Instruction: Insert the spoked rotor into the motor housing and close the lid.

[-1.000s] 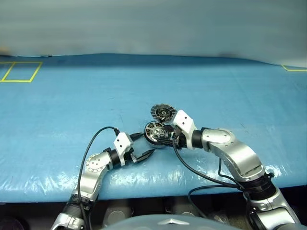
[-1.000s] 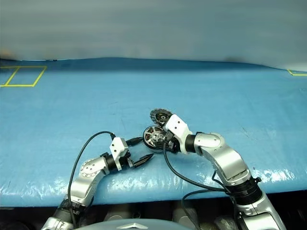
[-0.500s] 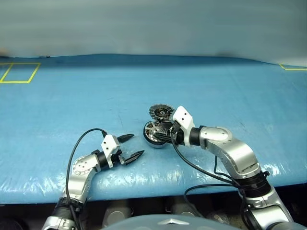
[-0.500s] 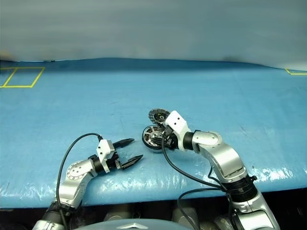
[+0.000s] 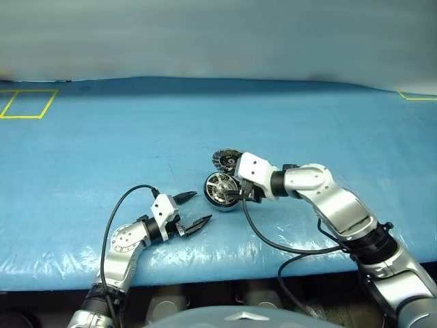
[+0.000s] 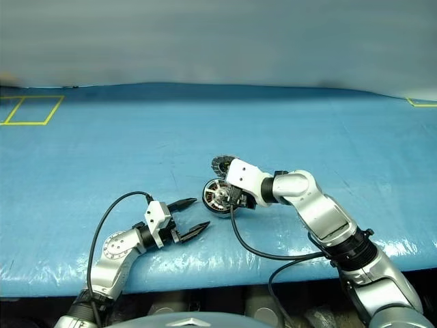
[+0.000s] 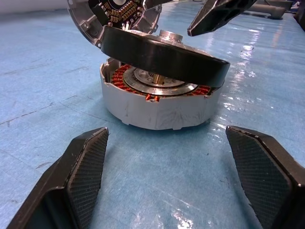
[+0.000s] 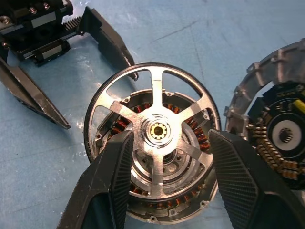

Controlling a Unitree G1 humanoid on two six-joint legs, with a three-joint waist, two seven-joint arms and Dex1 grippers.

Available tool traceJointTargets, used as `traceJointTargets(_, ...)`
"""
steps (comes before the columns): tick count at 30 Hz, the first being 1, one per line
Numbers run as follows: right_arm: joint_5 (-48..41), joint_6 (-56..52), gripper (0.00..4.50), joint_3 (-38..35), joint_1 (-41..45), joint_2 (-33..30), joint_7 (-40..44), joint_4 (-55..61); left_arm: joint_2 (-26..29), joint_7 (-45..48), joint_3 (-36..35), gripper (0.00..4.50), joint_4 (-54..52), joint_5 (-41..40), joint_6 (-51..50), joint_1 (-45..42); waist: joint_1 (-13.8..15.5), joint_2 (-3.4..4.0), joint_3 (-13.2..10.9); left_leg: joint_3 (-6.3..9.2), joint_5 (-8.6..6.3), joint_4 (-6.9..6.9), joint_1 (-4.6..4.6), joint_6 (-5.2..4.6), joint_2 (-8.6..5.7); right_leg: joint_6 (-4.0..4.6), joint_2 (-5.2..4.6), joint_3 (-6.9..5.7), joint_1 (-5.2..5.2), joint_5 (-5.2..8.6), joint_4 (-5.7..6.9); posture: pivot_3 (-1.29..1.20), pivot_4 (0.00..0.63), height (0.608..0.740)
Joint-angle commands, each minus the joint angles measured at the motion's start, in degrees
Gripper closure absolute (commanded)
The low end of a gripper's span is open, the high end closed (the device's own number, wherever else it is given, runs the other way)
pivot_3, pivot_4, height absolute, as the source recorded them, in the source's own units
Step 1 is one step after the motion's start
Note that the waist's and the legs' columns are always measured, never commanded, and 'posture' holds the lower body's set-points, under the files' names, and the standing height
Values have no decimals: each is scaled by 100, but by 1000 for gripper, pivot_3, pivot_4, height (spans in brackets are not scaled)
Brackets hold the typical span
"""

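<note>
On the blue counter [image 5: 102, 143] in the eye view, left hand [image 5: 193, 210] gaping, empty, near motor housing [image 5: 220, 188]; in the left wrist view, spoked rotor [image 7: 162, 52] tilted on housing, lid [image 7: 114, 12] behind; in the right wrist view, right hand [image 8: 169, 167] open above rotor.

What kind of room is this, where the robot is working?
Probably a robot test bench or workshop: a table under a blue plastic sheet, yellow tape squares marked on it, and a small motor housing being put together.

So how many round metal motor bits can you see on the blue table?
3: the motor housing on the blue table, the spoked rotor tilted atop it, the lid standing open behind.
</note>
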State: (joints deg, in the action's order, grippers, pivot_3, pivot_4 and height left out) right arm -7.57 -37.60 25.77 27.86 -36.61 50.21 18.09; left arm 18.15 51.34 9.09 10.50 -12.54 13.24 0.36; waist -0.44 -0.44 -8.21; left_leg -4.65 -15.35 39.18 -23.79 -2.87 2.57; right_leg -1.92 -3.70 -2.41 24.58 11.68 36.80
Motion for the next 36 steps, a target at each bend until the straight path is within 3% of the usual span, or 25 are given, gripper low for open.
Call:
traceJointTargets(1, 101, 151, 1875, 59, 161, 15, 169, 43, 78, 87, -29, 288, -204, -93, 36, 77, -1, 0, 0, 0, 0, 0, 0, 0, 0, 0, 0, 0, 0, 0, 0, 0, 150, 740)
traceJointTargets(14, 404, 243, 1875, 154, 125, 129, 256, -360, 539, 265, -147, 288, -1293, -470, -234, 75, -7, 0, -1, -2, -1, 1, 0, 0, 0, 1, -5, -1, 1, 0, -1, 0, 150, 740)
traceJointTargets(20, 419, 288, 2998, 147, 20, 100, 317, -253, 594, 118, -136, 288, -1623, -437, -595, 70, -15, -1, -1, -2, 0, 1, 8, 1, 4, 0, 1, -1, -5, 1, 1, 0, 150, 740)
traceJointTargets(23, 325, 159, 3796, -43, -15, 192, 223, -209, 623, 73, -91, 288, -1709, -435, -774, 93, -28, -2, -1, -7, 0, 0, 10, 2, 6, 0, 6, 3, -4, 1, 3, 0, 150, 740)
traceJointTargets(34, -20, -58, 3796, -559, -137, 286, 133, 5, 576, -84, -65, 288, -1677, -358, -854, 164, -17, -1, -3, -6, 1, -1, 1, 2, 5, 1, 6, 3, 2, 1, 0, 0, 150, 740)
traceJointTargets(36, -52, -141, 4156, -558, -118, 254, 170, 34, 554, -103, -70, 288, -1642, -365, -837, 161, -17, -1, -3, -6, 1, -1, 2, 2, 5, 1, 6, 3, 1, 1, 1, 0, 150, 740)
